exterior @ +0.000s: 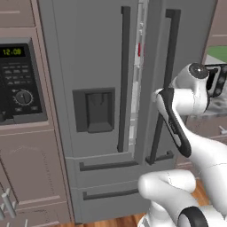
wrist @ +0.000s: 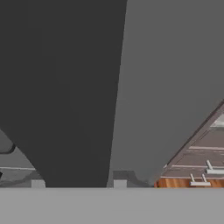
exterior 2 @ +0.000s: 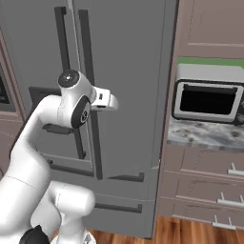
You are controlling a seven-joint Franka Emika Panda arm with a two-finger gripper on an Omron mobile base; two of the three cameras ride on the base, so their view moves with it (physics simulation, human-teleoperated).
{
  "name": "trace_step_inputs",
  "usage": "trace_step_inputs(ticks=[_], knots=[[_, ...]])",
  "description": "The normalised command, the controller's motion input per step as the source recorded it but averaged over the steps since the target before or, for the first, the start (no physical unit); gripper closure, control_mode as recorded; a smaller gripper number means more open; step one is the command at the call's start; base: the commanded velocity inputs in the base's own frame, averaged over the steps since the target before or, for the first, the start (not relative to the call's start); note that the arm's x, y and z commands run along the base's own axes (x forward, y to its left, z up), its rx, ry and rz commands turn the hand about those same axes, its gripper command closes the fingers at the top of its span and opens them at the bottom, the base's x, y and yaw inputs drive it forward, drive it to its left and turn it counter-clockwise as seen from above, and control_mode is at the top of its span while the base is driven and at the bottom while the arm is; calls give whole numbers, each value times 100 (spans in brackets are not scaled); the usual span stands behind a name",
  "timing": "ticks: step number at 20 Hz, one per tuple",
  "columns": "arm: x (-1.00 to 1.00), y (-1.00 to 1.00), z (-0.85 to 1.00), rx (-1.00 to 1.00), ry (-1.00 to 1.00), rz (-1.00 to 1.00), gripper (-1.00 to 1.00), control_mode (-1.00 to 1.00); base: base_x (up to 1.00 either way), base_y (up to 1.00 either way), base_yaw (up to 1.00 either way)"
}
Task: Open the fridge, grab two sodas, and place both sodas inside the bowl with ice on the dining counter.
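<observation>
The fridge (exterior: 102, 66) fills the centre of the left base view; its right door stands slightly ajar, a bright sliver of interior showing at upper centre between the two dark vertical handles; the right door handle (exterior: 165, 84) runs top to bottom, its long axis upright; my arm's wrist sits at the right edge of the frame, level with that handle's middle and just beside it; I cannot tell whether the fingers are spread or pinching the bar; I judge the next pull must swing this door outward, toward the frame's right.
</observation>
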Motion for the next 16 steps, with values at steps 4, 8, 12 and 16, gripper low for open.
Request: trace_step_inputs(ticks=[4, 8, 12, 16], knots=[[-55, -76, 0, 0, 9, -4, 100, -100, 0, 0, 0], [-61, -78, 0, 0, 9, -3, 100, -100, 0, 0, 0], [-58, -59, 0, 0, 3, -4, -100, -100, 0, 0, 0], [-65, -3, -20, -4, -2, 6, -100, -100, 0, 0, 0]])
